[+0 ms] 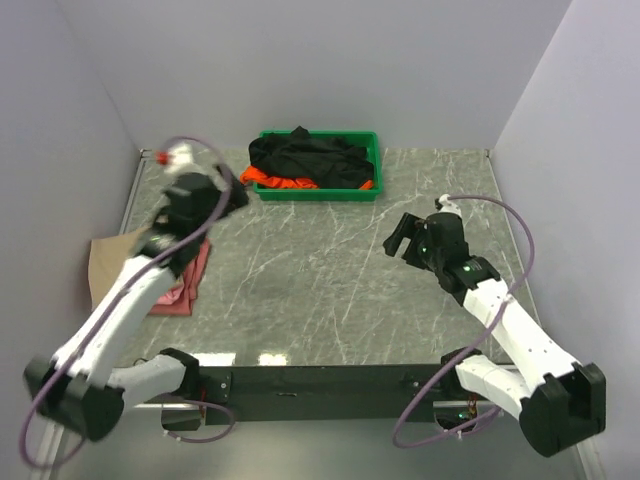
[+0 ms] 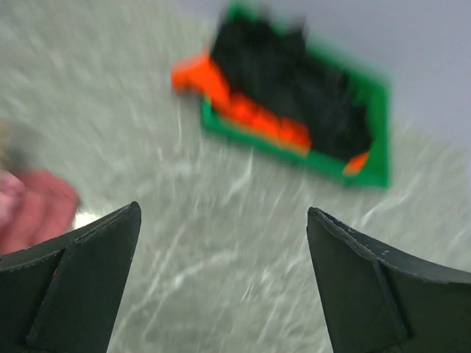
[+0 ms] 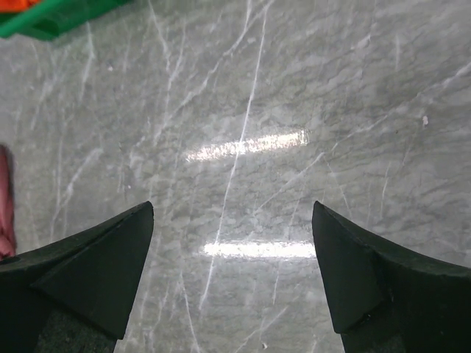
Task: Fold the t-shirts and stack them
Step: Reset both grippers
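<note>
A black t-shirt (image 1: 310,158) lies crumpled on a bright orange t-shirt (image 1: 268,180) in the green tray (image 1: 372,150) at the back; both show blurred in the left wrist view, black (image 2: 294,84) over orange (image 2: 254,114). A folded pink t-shirt (image 1: 186,282) lies on a folded beige t-shirt (image 1: 103,262) at the left edge, partly hidden by my left arm. My left gripper (image 1: 232,192) is open and empty, above the table between the pink shirt and the tray. My right gripper (image 1: 402,238) is open and empty over bare marble at the right.
The green tray (image 2: 375,132) stands against the back wall. Grey walls close in the table on the left, back and right. The marble top (image 1: 320,280) lies between the two arms. A pink edge (image 3: 4,198) shows at the left of the right wrist view.
</note>
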Controlling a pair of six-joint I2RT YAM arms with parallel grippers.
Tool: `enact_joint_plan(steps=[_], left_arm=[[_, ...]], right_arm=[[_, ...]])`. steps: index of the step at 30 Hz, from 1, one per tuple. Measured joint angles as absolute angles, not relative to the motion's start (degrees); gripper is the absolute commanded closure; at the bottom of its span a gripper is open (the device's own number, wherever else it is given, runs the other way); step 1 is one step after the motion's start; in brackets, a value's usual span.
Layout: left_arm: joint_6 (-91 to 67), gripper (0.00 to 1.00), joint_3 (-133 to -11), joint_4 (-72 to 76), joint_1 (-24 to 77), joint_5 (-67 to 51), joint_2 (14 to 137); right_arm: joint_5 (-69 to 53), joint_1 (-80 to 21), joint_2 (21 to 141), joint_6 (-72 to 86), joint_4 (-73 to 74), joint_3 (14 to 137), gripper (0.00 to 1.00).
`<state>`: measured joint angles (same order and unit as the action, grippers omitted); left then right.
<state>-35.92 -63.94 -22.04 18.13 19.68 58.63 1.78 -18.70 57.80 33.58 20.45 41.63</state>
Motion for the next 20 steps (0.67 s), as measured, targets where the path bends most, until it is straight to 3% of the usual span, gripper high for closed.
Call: enact_joint_plan(steps=[7, 13, 20], left_arm=[[-37.6, 0.01, -54.5, -17.6, 32.5, 22.7, 69.9], [-37.6, 0.01, -50.0, -10.1, 33.5, 23.1, 65.7], [-38.5, 0.01, -51.2, -12.4, 33.5, 28.3, 64.7]], right_arm=[[5.2, -18.5, 48.2, 34.7, 20.8, 38.7, 0.05], [9.4, -18.5, 40.9, 35.8, 21.3, 35.4, 0.05], [11.2, -18.5, 35.1, 36.0, 20.6, 32.6, 0.03]])
